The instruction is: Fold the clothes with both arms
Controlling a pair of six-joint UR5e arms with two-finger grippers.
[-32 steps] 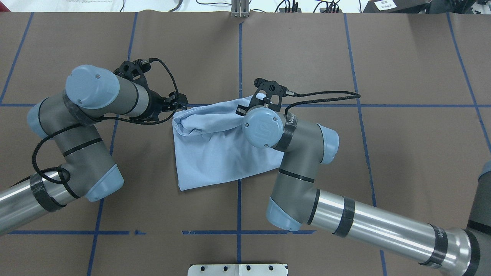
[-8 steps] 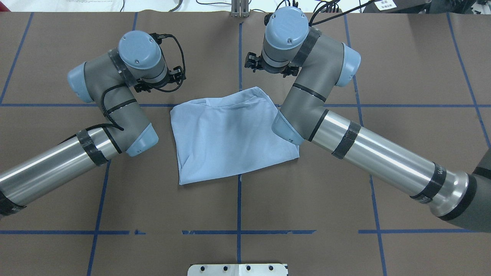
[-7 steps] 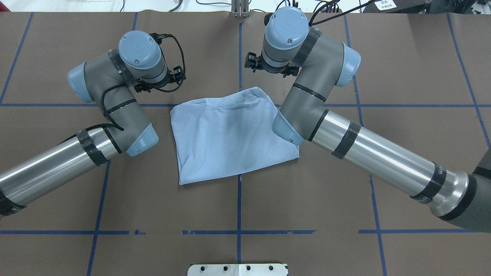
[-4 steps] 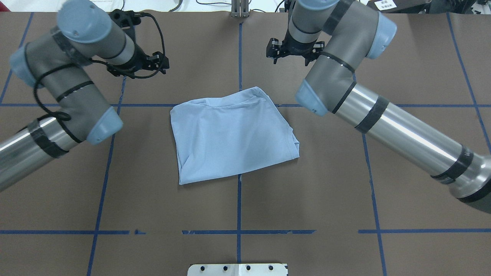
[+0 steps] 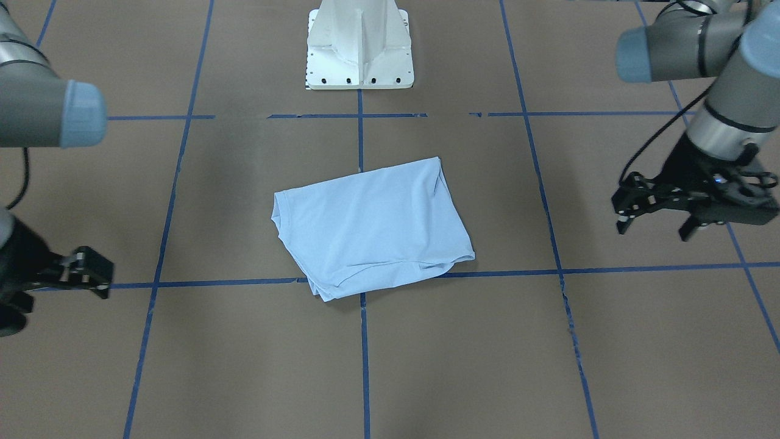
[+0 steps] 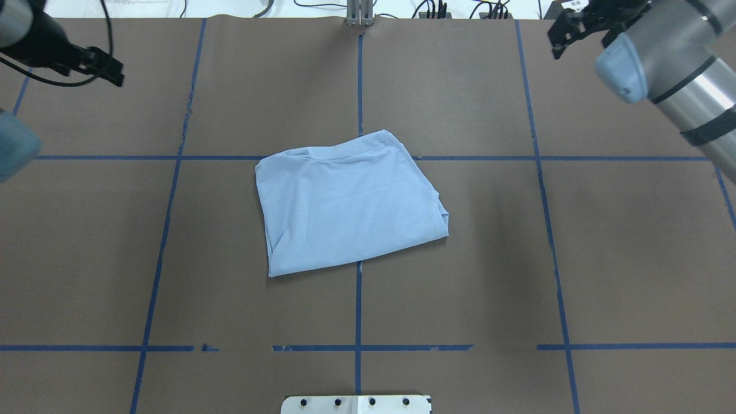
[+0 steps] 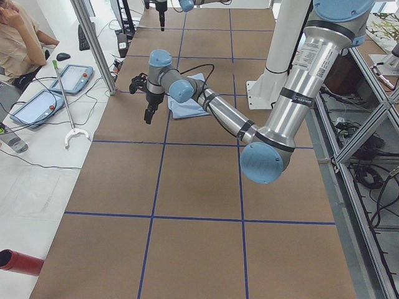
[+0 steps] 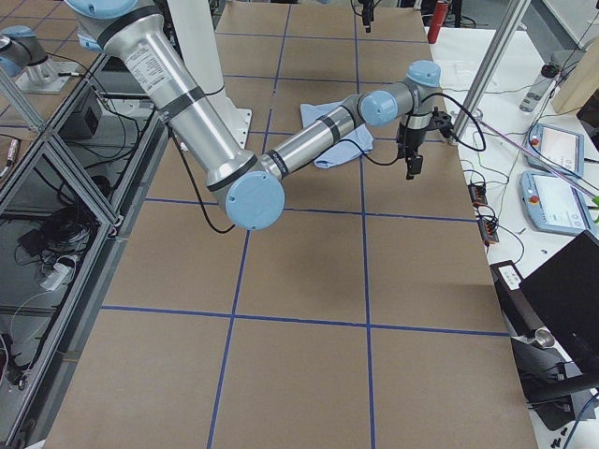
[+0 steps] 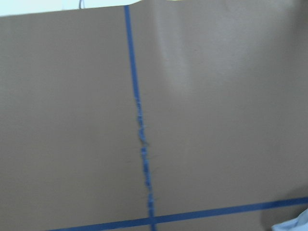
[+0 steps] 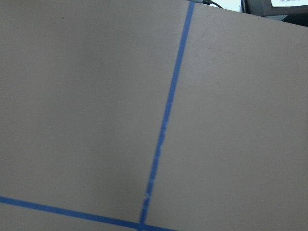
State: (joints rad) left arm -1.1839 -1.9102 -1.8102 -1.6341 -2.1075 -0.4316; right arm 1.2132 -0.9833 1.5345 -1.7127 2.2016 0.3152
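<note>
The light blue T-shirt lies folded into a rough rectangle at the middle of the brown table, and it also shows in the front-facing view. Its print and tag are hidden. My left gripper hangs high over the far left corner, open and empty; in the front-facing view its fingers stand apart. My right gripper hangs over the far right corner, open and empty, and is partly cut off in the front-facing view. Both are well clear of the shirt. The left wrist view shows a shirt corner.
Blue tape lines cross the table. The white pedestal base stands at the near edge. Cables lie along the far edge. A person and tablets are beyond the table.
Both arms have risen and swung outward, away from the shirt toward the far corners. The shirt, gripped at its far edge 4.4 s ago, lies flat and has not moved in the last second.
</note>
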